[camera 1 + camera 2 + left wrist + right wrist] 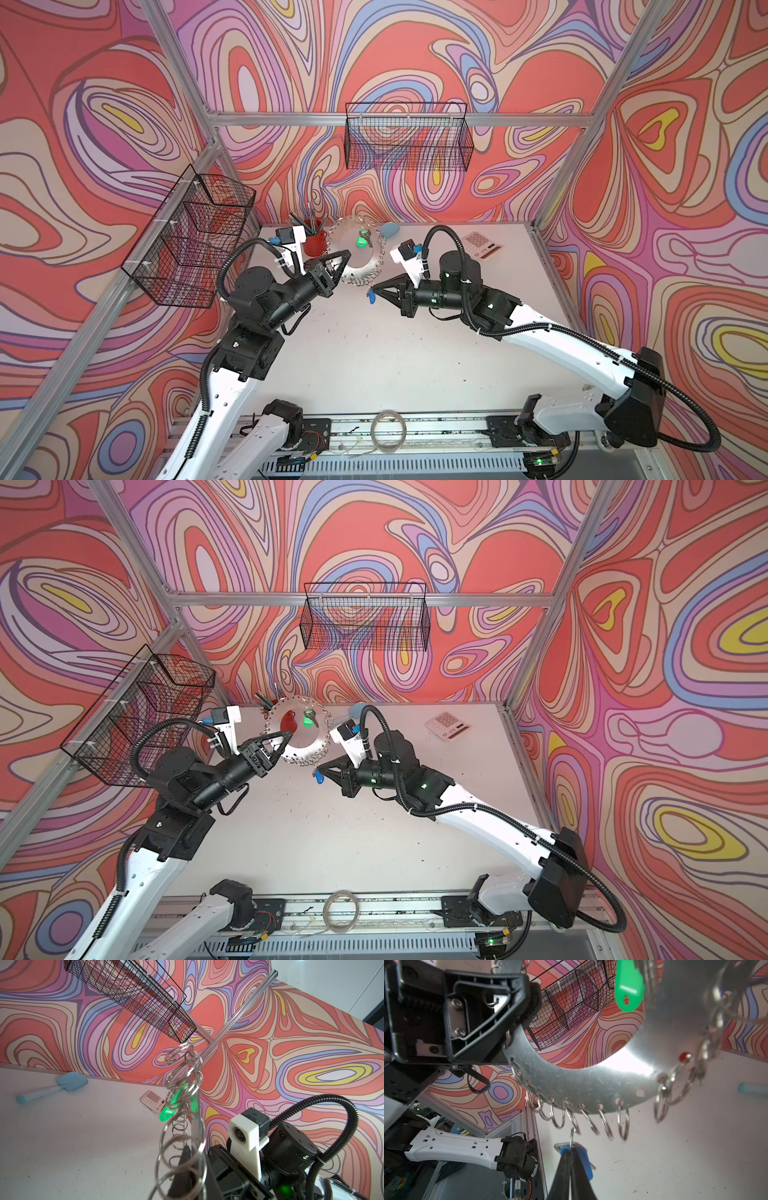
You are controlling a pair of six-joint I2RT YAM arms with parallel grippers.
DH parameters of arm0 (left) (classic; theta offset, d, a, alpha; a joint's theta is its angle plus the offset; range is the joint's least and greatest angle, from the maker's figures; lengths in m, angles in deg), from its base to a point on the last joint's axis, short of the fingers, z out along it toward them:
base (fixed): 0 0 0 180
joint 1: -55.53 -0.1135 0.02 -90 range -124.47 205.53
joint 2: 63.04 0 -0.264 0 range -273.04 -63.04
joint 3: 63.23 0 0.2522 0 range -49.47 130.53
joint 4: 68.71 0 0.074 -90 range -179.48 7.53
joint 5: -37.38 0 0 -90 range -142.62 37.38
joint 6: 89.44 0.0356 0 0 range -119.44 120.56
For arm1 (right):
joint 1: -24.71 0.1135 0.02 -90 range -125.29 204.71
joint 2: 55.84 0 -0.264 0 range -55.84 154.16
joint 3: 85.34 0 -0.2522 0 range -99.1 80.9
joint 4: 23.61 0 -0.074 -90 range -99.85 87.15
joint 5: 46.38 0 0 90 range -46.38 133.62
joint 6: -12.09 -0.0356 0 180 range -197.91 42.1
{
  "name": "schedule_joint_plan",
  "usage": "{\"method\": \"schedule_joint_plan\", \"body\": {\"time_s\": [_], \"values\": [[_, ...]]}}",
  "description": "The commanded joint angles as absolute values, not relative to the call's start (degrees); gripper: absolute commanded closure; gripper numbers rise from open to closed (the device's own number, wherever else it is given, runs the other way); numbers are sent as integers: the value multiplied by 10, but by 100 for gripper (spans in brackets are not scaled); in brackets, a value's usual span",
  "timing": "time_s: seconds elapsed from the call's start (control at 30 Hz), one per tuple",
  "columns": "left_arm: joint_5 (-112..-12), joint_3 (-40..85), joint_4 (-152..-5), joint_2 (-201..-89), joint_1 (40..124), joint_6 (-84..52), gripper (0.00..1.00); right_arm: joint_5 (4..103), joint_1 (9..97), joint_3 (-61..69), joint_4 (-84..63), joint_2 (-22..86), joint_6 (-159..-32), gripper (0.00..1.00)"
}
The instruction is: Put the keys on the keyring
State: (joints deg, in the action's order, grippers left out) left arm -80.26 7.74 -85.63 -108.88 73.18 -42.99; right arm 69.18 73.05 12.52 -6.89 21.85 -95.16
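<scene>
Here the left tool (345,254) pinches the keyring (361,271) (green key (360,241) hanging), right tool (374,288) pinching the blue key (371,297).

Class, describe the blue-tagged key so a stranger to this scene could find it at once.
Over the white table, find the right claw, shut beside the keyring's ringed edge. The key is pinched in it. Its tag is blue; the other key, up on the keyring, has a green one.

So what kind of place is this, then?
Most likely a robot test booth in a lab: two robot arms fixed at a white table, loud patterned walls on a metal frame, and wire baskets hung up on it.
</scene>
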Motion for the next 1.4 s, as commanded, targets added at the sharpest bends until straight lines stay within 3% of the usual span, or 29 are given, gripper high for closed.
{"method": "schedule_joint_plan", "body": {"time_s": [0.0, 1.37], "values": [[-811, 73, -818, -1081, 734, -434, 100, 693, 722, 121, -86, 205, -959, 100], [-807, 68, -803, -1077, 734, -445, 100, 741, 697, 166, -135, 213, -999, 100]]}}
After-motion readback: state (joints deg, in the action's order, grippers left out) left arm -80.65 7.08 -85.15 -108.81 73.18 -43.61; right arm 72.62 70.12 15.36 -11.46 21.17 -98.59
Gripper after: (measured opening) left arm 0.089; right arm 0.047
